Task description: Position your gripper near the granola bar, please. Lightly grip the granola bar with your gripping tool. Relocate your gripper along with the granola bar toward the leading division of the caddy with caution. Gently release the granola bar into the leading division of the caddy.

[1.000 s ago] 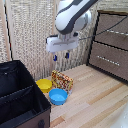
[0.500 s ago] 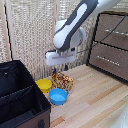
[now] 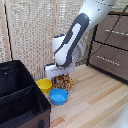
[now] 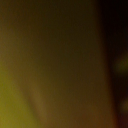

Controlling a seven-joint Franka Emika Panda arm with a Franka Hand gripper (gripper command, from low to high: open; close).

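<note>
Your gripper (image 3: 61, 75) sits right over the granola bar (image 3: 64, 81), which stands directly below; the fingers are open, wrist view blurred.

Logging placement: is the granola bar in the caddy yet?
Out. The granola bar sits on the table beside the bowls, apart from the caddy.

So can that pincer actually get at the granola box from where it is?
Probably yes. The pincer is right over the granola box, nothing between; the yellow bowl and blue bowl sit beside it.
</note>
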